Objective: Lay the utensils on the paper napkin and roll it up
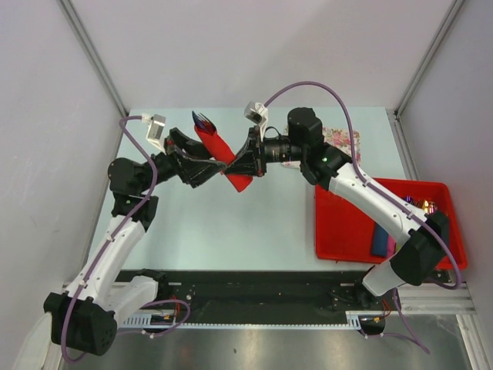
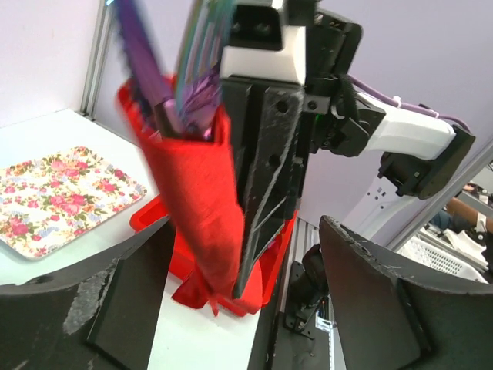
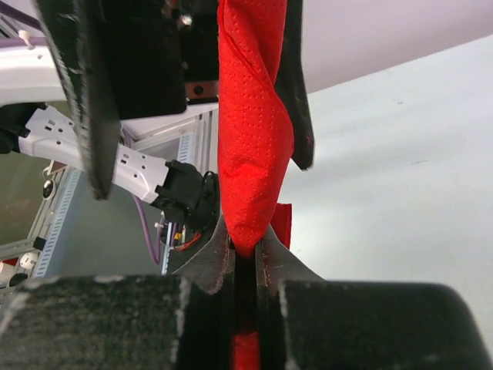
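Paper napkin (image 3: pixel 250 139) tight in right pincer (image 3: pixel 245 248)

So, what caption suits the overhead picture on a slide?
Right arm pinches the rolled red napkin, utensils poking out; left arm flanks it, jaws open.

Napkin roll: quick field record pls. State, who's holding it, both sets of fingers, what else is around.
paper napkin: rolled into a tube around the utensils, tilted, appears off the table
utensils: tips poke out of the roll's far end
right gripper: fingers shut on the paper napkin
left gripper: fingers open, either side of the roll, no contact visible
red tray: right of the roll, apart; blue roll inside
floral mat: flat, far side of the table
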`<state>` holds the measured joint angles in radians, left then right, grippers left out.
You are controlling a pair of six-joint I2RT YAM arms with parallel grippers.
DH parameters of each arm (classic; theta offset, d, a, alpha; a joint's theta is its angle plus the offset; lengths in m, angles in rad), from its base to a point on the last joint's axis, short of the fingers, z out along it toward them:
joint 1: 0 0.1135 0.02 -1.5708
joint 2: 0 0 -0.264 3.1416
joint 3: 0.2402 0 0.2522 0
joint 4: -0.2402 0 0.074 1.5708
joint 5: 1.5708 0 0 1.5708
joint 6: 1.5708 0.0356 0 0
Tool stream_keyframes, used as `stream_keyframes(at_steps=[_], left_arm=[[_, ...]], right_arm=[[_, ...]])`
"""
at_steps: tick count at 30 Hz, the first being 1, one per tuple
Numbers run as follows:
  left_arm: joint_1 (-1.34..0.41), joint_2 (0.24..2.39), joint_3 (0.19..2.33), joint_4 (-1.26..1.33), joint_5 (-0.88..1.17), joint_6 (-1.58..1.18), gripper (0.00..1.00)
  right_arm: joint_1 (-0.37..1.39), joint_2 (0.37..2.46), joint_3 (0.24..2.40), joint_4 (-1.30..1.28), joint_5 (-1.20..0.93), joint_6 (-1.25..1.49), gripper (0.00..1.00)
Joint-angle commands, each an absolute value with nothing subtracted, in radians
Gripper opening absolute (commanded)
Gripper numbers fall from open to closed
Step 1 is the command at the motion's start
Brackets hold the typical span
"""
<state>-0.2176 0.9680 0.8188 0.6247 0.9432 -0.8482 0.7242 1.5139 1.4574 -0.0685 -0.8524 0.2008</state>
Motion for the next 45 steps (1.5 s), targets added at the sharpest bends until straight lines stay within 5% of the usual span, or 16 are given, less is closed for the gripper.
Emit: stream_keyframes(at_steps=[1,13,29,34,37,41,45], left_arm=[[-0.213,0.977,0.81,0.629,0.899,-0.853,0.81],[-0.218,1.029,0.776,0.77,0.894,-1.011,0.73],[-0.232,1.057,0.758,0.879,0.88,-1.1,0.0],[-0.23,1.055,0.765,0.914,0.884,-1.108,0.0],[-0.224,1.057,0.784,0.933,0.885,-1.106,0.0],[-0.219,1.058,0.807,0.94,0.88,-1.103,0.0],[-0.212,1.065,0.822,0.936,0.864,-1.094,0.0]], right_arm=[[0.726,1.485,1.502,0.072,-0.871,0.241,0.0],[0.732,1.46,1.467,0.138,-0.882,0.273,0.0],[0.747,1.483,1.465,0.189,-0.899,0.285,0.0],[0.744,1.489,1.47,0.178,-0.894,0.285,0.02],[0.736,1.491,1.47,0.157,-0.891,0.281,0.2],[0.716,1.491,1.483,0.066,-0.874,0.236,0.59],[0.696,1.464,1.505,-0.102,-0.809,0.112,0.69]])
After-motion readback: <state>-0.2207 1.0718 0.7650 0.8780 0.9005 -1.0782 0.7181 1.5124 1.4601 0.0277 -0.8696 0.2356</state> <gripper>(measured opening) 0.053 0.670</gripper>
